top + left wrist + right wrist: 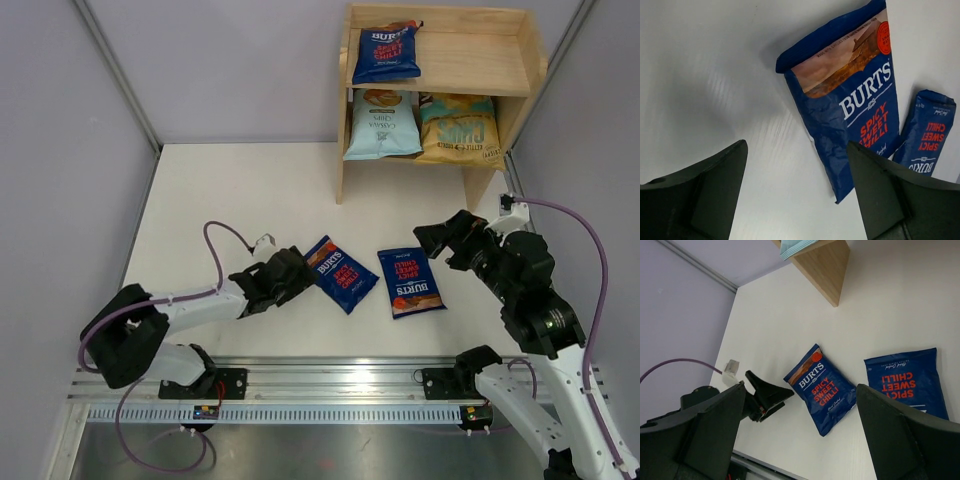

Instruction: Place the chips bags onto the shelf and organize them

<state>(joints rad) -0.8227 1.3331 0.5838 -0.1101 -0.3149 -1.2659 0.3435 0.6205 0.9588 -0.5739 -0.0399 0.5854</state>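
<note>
Near Burts bag [341,274] lies tilted on the worktop [200,200], with the second Burts bag [411,281] close beside it but apart. Both read "BURTS SPICY SWEET CHILLI". Three other bags [386,52] sit on the shelf [480,62] (top tier has room). Left pincer [303,272] is spread, just short of the near bag's edge. Likely step: approach. Next move: advance and pinch that edge. Right pincer [432,240] is spread, empty.

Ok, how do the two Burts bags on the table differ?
The left Burts bag lies diagonally, close to the left gripper; the right Burts bag lies nearly straight, nearer the right gripper. The left one's logo end points to the far side, the right one's to the near side. Both lie flat, face up.
</note>
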